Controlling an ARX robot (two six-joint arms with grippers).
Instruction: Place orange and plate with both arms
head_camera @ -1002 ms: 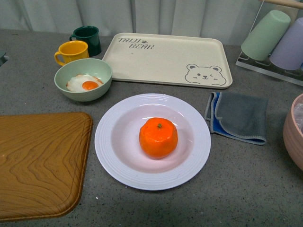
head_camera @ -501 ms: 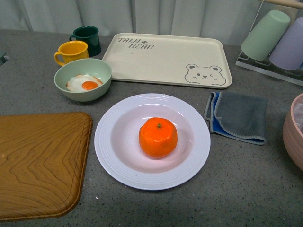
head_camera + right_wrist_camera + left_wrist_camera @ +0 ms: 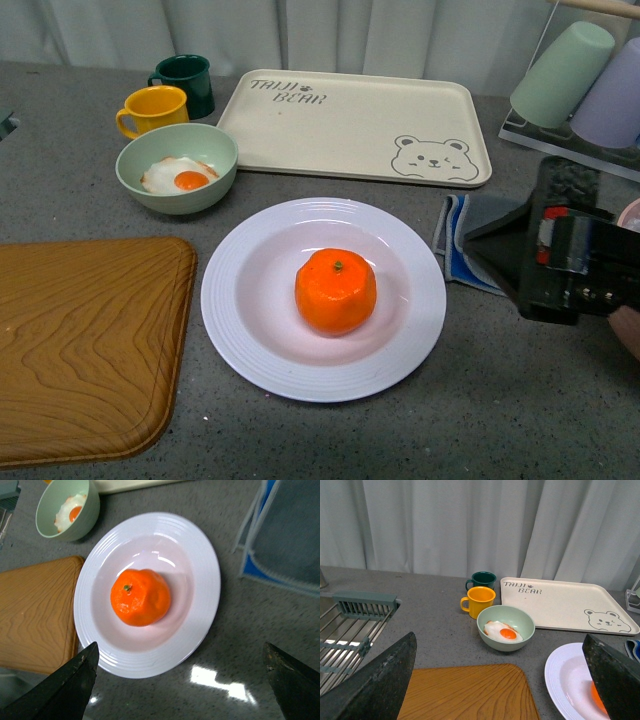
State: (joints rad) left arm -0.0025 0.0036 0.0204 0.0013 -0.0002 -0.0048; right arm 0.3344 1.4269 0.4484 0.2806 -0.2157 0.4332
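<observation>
While my right gripper point(image 3: 180, 652) and left gripper point(image 3: 499, 640) both gape wide, holding nothing, I see the right arm point(image 3: 560, 255) above the cloth point(image 3: 480, 212) at the plate's point(image 3: 240, 300) three o'clock; the orange point(image 3: 335, 291) sits mid-plate.

Soft, even light fills all three views, bright without harshness. In the front view the right arm point(image 3: 560, 245) at 3 o'clock is smeared with blur, while the orange point(image 3: 335, 290) is sharp and casts only a faint shadow into the white plate point(image 3: 235, 335). The right wrist view shows white glare patches on the grey counter point(image 3: 235, 625) toward 6 o'clock. In the left wrist view the fingers point(image 3: 375, 685) of the left gripper point(image 3: 499, 636), at 7 and 5 o'clock, are dark and soft-focused.
</observation>
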